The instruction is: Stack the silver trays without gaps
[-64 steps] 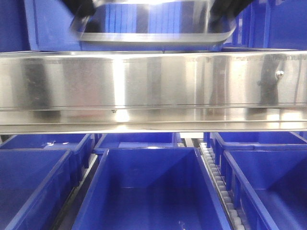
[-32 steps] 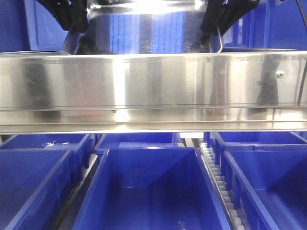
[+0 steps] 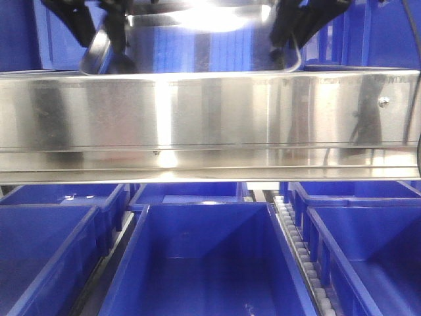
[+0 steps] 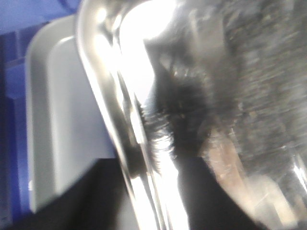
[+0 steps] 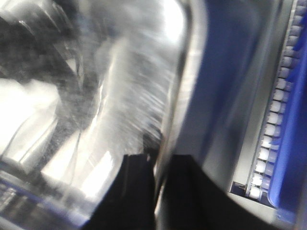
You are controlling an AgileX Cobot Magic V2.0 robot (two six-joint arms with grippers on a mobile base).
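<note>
The left gripper (image 3: 99,39) and right gripper (image 3: 291,31) each pinch one end of the shiny tray (image 3: 197,49) — it hangs behind the long rail (image 3: 210,118), bottom hidden, top cut off. Wrist views are blurry.

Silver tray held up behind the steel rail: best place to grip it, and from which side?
Grip the out-turned rim at its left and right ends, one arm coming in from each side. The silver tray is wide, shallow and slick-walled, so probably only the thin rim fits between jaws. The left gripper and right gripper pinch it that way, which should keep it balanced.
</note>
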